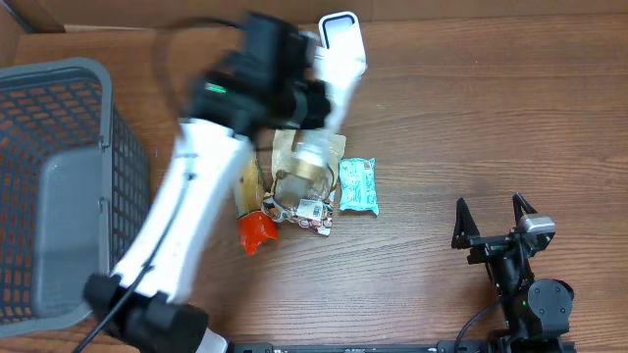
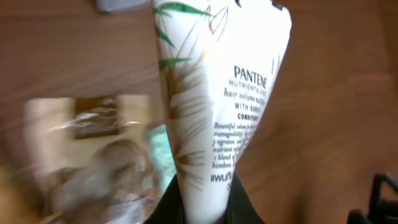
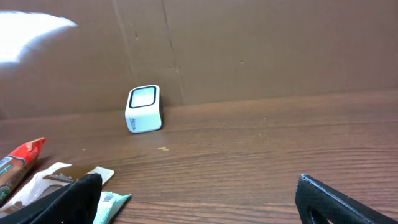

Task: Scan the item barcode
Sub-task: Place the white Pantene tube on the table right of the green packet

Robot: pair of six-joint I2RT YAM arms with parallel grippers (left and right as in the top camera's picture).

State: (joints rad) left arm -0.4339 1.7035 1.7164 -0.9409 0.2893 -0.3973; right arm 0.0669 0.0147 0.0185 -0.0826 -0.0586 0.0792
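Tube (image 2: 211,93) of conditioner sits in the left jaws, which are clamped shut around its middle, holding it clear of the worktop (image 1: 471,118) with one end close to the scanner (image 1: 340,27) at the far edge. Pick-up looks done. The scan itself appears to be what is left, and whether the barcode faces the scanner's window cannot be told. Right jaws stand wide open and empty at the near right. Other packets (image 1: 309,186) lie mid-worktop, with a basket (image 1: 59,83) at left.
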